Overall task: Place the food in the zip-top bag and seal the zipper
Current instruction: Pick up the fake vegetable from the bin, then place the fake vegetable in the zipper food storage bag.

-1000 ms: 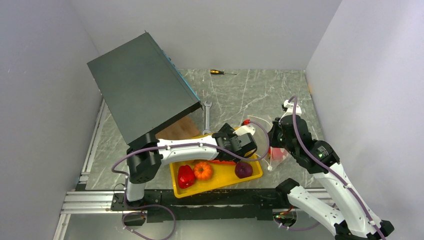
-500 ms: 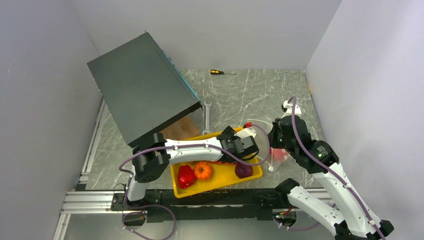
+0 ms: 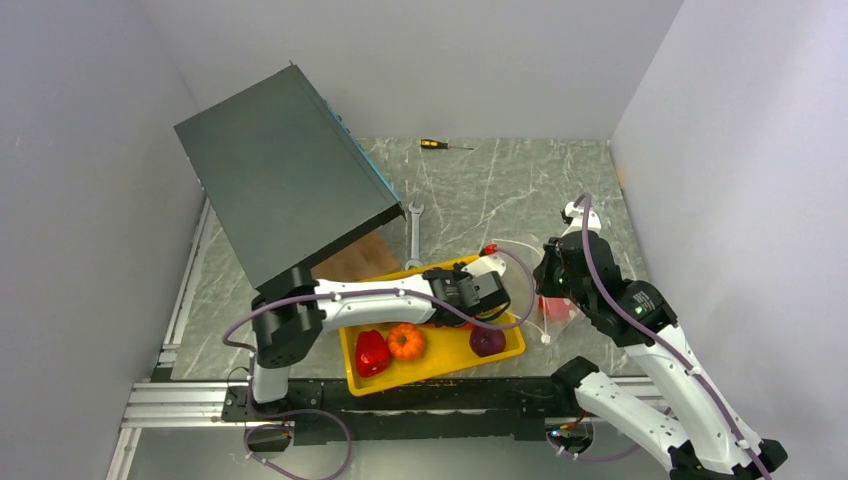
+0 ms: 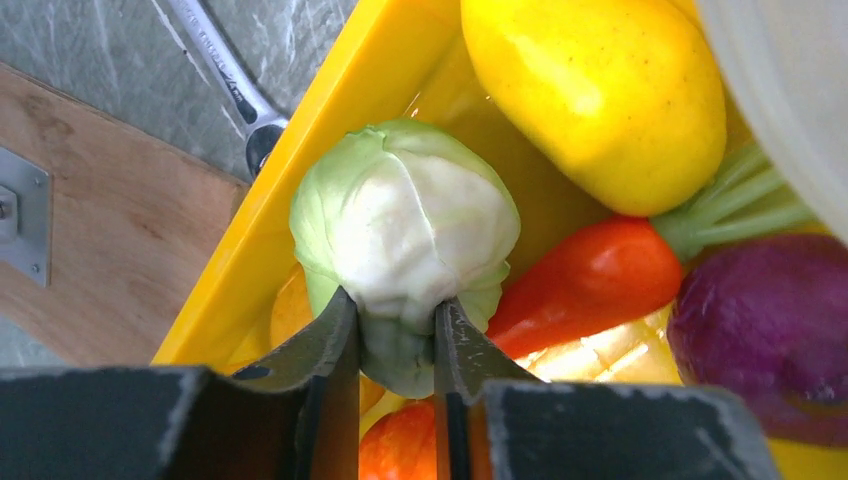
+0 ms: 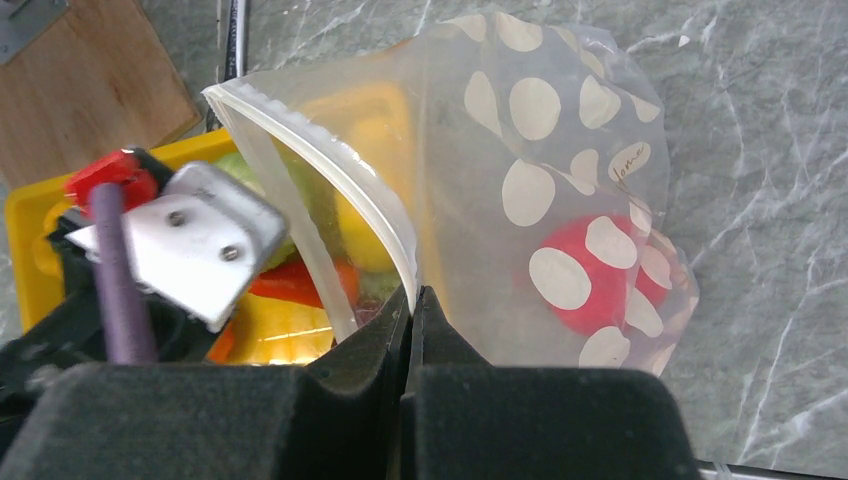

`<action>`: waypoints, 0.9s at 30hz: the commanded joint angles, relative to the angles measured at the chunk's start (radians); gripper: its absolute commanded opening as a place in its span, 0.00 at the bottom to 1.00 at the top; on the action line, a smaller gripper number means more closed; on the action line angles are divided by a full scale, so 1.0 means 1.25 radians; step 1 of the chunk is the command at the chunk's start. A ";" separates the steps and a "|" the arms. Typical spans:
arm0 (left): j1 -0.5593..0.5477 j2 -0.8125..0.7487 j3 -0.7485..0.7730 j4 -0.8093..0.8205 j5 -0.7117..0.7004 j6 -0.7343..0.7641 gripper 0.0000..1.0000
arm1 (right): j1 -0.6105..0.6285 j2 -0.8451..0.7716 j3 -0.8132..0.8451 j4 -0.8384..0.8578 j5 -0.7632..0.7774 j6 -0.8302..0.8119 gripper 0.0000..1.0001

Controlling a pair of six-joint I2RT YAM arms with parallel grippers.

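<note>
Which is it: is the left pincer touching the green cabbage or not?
Touching. The left wrist view shows the left pincer with both fingers pressed against the cabbage, its lower part between them.

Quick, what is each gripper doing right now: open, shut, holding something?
Left gripper: closed on the pale green toy cabbage.
Right gripper: closed, pinching the mouth edge of the clear white-dotted plastic bag.

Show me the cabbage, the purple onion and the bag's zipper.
cabbage [image 4: 405,225], left wrist view, pale front leaves.
purple onion [image 3: 487,341], top external view, its upper side.
zipper [image 5: 330,152], right wrist view, middle of the curved strip.
</note>
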 commanded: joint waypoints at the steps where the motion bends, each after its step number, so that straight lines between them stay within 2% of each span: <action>1: -0.003 -0.130 -0.001 -0.017 0.032 0.005 0.13 | 0.004 -0.001 0.001 0.034 -0.006 -0.004 0.00; 4: -0.003 -0.195 -0.020 -0.006 0.090 0.006 0.01 | 0.003 0.003 0.003 0.035 -0.008 -0.007 0.00; 8: -0.001 -0.287 -0.032 0.017 0.193 0.000 0.00 | 0.003 0.002 0.004 0.032 -0.012 -0.004 0.00; 12: 0.032 -0.399 -0.083 0.131 0.392 -0.047 0.00 | 0.003 0.006 0.007 0.036 -0.014 -0.007 0.00; 15: 0.093 -0.469 -0.157 0.298 0.563 -0.167 0.00 | 0.003 0.006 0.008 0.038 -0.023 -0.008 0.00; 18: 0.124 -0.482 -0.200 0.412 0.670 -0.287 0.00 | 0.003 -0.005 0.004 0.048 -0.035 -0.005 0.00; 21: 0.146 -0.449 -0.204 0.459 0.728 -0.409 0.00 | 0.003 -0.015 0.003 0.059 -0.051 0.000 0.00; 24: 0.170 -0.413 -0.257 0.588 0.789 -0.538 0.00 | 0.003 -0.018 0.005 0.071 -0.069 0.008 0.00; 27: 0.175 -0.394 -0.273 0.631 0.783 -0.607 0.00 | 0.003 -0.023 0.006 0.084 -0.090 0.027 0.00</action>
